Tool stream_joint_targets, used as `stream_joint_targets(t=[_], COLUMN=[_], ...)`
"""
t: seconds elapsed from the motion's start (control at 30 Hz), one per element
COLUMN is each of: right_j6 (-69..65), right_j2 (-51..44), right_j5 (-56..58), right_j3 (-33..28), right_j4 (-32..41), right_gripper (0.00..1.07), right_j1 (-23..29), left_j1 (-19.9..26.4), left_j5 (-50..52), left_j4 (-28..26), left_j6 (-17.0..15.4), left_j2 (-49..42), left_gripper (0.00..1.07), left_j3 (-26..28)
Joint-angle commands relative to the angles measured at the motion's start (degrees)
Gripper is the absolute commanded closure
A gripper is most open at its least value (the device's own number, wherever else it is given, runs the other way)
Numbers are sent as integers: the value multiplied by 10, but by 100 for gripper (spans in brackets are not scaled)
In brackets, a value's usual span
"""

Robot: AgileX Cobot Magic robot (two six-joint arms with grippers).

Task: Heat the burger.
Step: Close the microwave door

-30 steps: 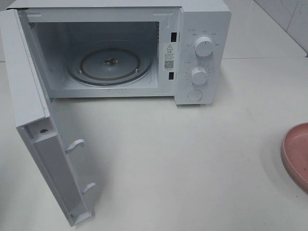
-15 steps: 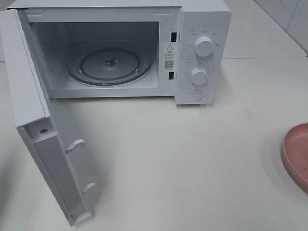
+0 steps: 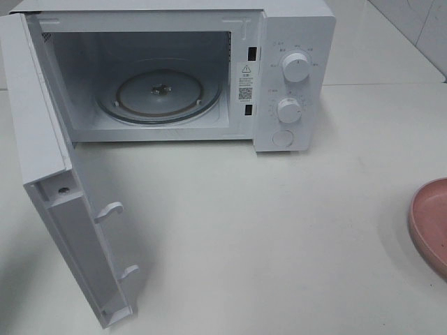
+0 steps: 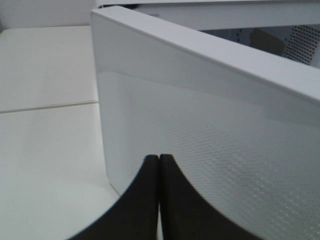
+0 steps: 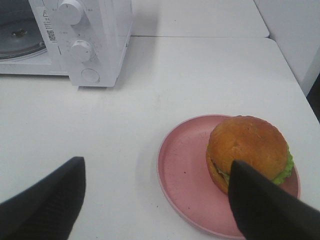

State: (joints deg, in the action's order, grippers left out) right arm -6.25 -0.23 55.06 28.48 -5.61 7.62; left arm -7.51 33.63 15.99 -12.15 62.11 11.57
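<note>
Change since earlier: nothing in the high view has shifted; microwave, door and plate lie exactly as a second ago
Microwave (image 3: 209,70): white, at the back of the white table (image 3: 279,237), cavity bare with the glass turntable (image 3: 159,94) showing
Door (image 3: 56,209): swung fully open toward the front left, inner face and two latch hooks visible
Controls: two round knobs (image 3: 296,68) stacked on the right panel, a round button below them
Burger (image 5: 246,152): sits on the pink plate (image 5: 185,175), toward the plate's side away from the microwave, bun on top, green lettuce peeking out at one edge
Plate in high view: only its rim (image 3: 429,223) shows at the right edge, well apart from the microwave
Left pincer (image 4: 159,165): clenched, fingertips pressed together with nothing between them, just beside the door's outer face
Right pincer (image 5: 155,185): released, fingers spread wide, one finger (image 5: 260,200) overlapping the burger in the wrist view, grasping nothing
</note>
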Motion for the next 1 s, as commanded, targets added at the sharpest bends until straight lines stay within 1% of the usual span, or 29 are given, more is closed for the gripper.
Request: stream_joint_targets(t=[0.03, 0.07, 0.1, 0.13, 0.17, 0.2, 0.23, 0.27, 0.3, 0.33, 0.37, 0.4, 0.43, 0.47, 0.5, 0.53, 0.57, 0.6, 0.63, 0.67, 0.7, 0.73, 0.87, 0.9, 0.97, 1.0], right_j6=[5, 5, 5, 5, 5, 5, 5, 5, 5, 5, 5, 5, 5, 5, 5, 5, 5, 5, 5, 5, 5, 5, 5, 5, 5, 5], right_j2=[-14, -14, -14, -14, -14, -14, -14, -14, -14, -14, -14, -14, -14, -14, -14, -14, -14, -14, -14, -14, -14, -14, -14, -14, -14, -14], right_j5=[1, 1, 1, 1, 1, 1, 1, 1, 1, 1, 1, 1, 1, 1, 1, 1, 1, 1, 1, 1, 1, 1, 1, 1, 1, 1], right_j3=[-1, -1, -1, -1, -1, -1, -1, -1, -1, -1, -1, -1, -1, -1, -1, -1, -1, -1, -1, -1, -1, -1, -1, -1, -1, -1], right_j4=[1, 1, 1, 1, 1, 1, 1, 1, 1, 1, 1, 1, 1, 1, 1, 1, 1, 1, 1, 1, 1, 1, 1, 1, 1, 1], right_gripper=[33, 33, 33, 33, 33, 33, 33, 33, 33, 33, 33, 33, 33, 33, 33, 33, 33, 33, 33, 33, 33, 33, 33, 33, 33, 33], right_j1=[-5, -5, -5, -5, -5, -5, -5, -5, -5, -5, -5, -5, -5, -5, -5, -5, -5, -5, -5, -5, -5, -5, -5, -5, -5, -5], left_j1=[-3, -3, -3, -3, -3, -3, -3, -3, -7, -22, -22, -41, -41, -50, -70, -70, -85, -85, -90, -99, -99, -108, -121, -132, -137, -151], left_j5=[78, 96, 96, 125, 131, 131, 144, 144, 147, 146, 146, 143, 143, 137, 130, 130, 122, 122, 117, 99, 99, 87, 81, 76, 76, 75], left_j4=[92, 111, 111, 140, 149, 149, 171, 171, 179, 193, 193, 195, 195, 193, 183, 183, 160, 160, 147, 122, 122, 96, 85, 86, 86, 84], left_j6=[-64, -77, -77, -98, -105, -105, -121, -121, -129, -136, -136, -136, -136, -135, -135, -135, -135, -135, -135, -135, -135, -135, -135, -134, -134, -132], left_j2=[47, 60, 60, 82, 91, 91, 112, 112, 120, 130, 130, 131, 131, 131, 131, 131, 131, 131, 131, 132, 132, 138, 160, 183, 193, 215], left_gripper=[107, 107, 107, 107, 107, 107, 107, 107, 107, 107, 107, 107, 107, 107, 107, 107, 107, 107, 107, 107, 107, 107, 107, 107, 107, 107], left_j3=[0, 1, 1, 3, 7, 7, 15, 15, 20, 33, 33, 45, 45, 52, 64, 64, 76, 76, 81, 95, 95, 108, 125, 135, 140, 151])
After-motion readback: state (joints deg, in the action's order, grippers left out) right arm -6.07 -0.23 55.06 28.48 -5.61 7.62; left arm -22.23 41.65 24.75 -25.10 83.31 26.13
